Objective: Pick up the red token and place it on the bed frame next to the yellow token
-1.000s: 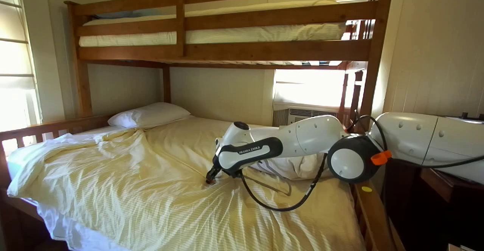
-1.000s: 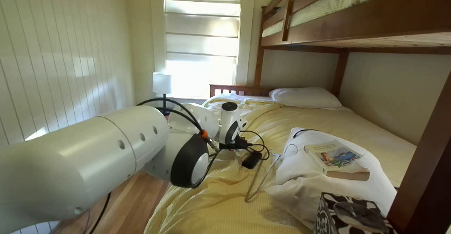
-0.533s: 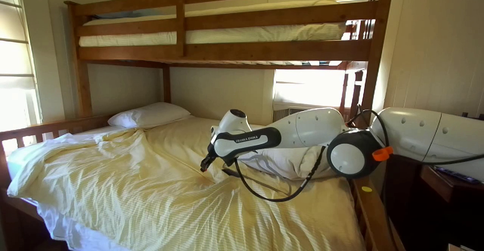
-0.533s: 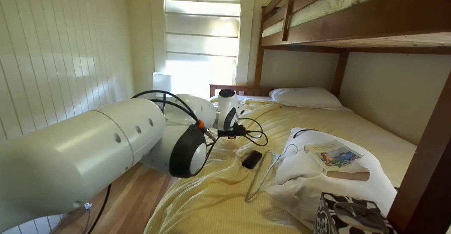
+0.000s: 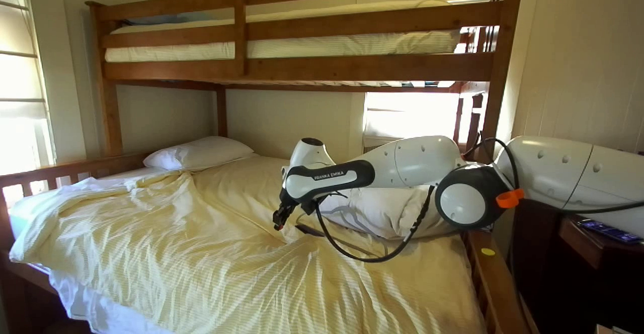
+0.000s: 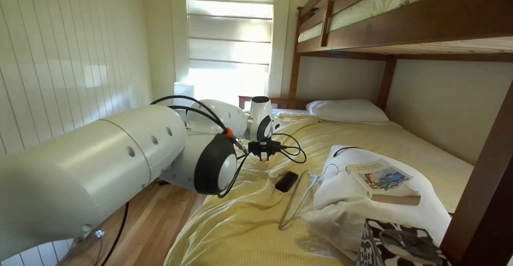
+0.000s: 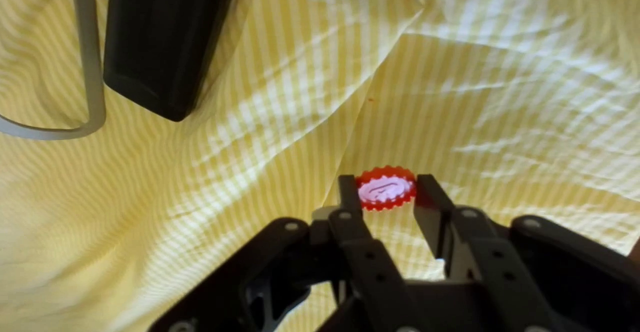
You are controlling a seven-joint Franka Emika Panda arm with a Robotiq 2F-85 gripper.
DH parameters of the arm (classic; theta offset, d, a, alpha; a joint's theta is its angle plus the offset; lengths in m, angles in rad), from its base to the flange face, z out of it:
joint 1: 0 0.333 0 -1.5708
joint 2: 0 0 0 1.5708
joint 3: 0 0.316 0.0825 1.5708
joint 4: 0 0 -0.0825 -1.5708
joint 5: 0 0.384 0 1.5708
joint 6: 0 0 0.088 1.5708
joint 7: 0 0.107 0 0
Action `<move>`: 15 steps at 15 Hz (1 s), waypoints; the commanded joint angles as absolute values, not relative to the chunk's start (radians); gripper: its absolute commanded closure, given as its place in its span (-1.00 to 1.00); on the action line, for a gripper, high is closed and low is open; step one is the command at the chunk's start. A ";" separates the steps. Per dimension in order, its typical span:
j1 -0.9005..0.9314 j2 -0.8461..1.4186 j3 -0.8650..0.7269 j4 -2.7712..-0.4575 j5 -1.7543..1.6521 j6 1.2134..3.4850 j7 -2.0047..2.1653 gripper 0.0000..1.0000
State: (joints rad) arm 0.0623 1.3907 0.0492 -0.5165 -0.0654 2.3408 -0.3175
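My gripper [image 7: 388,188] is shut on the red token [image 7: 385,204], a small round piece with a scalloped red edge and pale centre, held between its fingertips above the blanket in the wrist view. In an exterior view the gripper [image 5: 278,221] hangs over the middle of the bed, with a speck of red at its tips. It also shows in an exterior view [image 6: 264,156]. The yellow token [image 5: 487,252] lies flat on the top rail of the brown bed frame [image 5: 495,286], at right, below the arm's elbow.
A black box-like object [image 6: 286,181] and a grey wire hanger [image 6: 283,218] lie on the blanket near the gripper. A white pillow [image 6: 425,178] bears a book [image 6: 386,178]. A patterned box [image 6: 366,246] stands at the front. The upper bunk rail [image 5: 367,67] runs above the arm.
The gripper has risen off the blanket with the red token between its fingers. The whole arm has lifted, and the black object on the blanket has come into fuller view.
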 commanded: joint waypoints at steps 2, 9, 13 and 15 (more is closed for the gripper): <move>0.088 1.380 0.060 -0.565 -0.051 2.403 -0.239 0.83; 0.209 1.358 -0.185 -0.663 -0.115 2.522 0.281 0.83; 0.264 1.325 -0.298 -0.752 -0.147 2.588 0.368 0.83; 0.280 1.298 -0.320 -0.818 -0.146 2.645 0.348 0.83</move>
State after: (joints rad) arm 0.2478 1.3777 -0.2854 -0.6676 -0.1138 2.5671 0.3334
